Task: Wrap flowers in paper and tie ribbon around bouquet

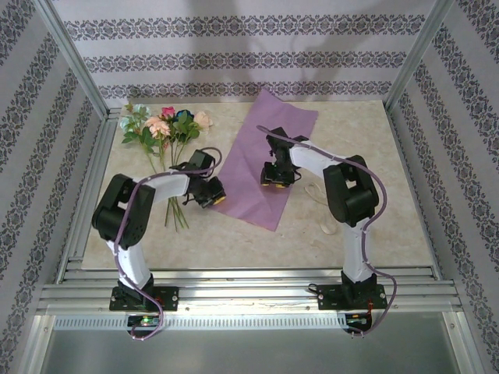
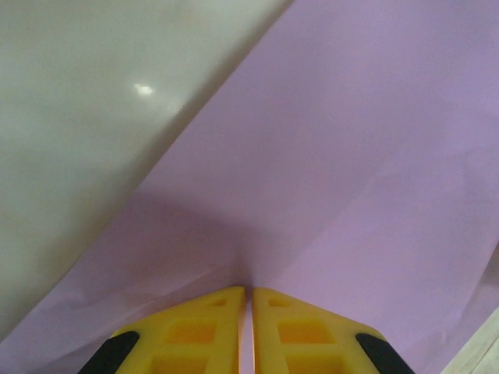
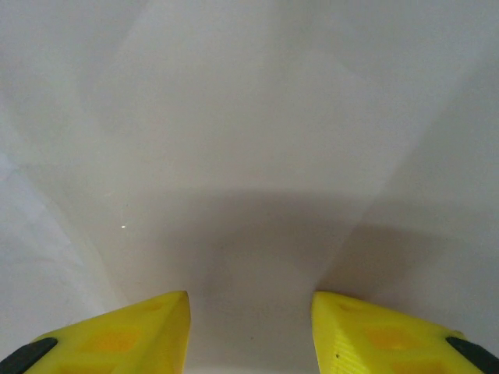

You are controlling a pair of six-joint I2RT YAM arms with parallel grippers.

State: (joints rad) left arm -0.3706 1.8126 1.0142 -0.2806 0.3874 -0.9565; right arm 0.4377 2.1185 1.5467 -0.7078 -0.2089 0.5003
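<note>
The table point(image 1: 374, 156) is offering open room along its right and near sides, while the paper point(image 1: 248, 167) is lying lilac side up, slanting across the centre. The flowers point(image 1: 164, 125) are lying just left of it, their stems partly hidden under the left arm. The left gripper point(image 2: 248, 290) is hanging nearly shut over the paper's near-left edge, the right gripper point(image 1: 274, 181) is hanging over the paper's middle with jaws spread and grasping nothing, and the pale ribbon point(image 1: 314, 192) is lying faint beside the right arm.
</note>
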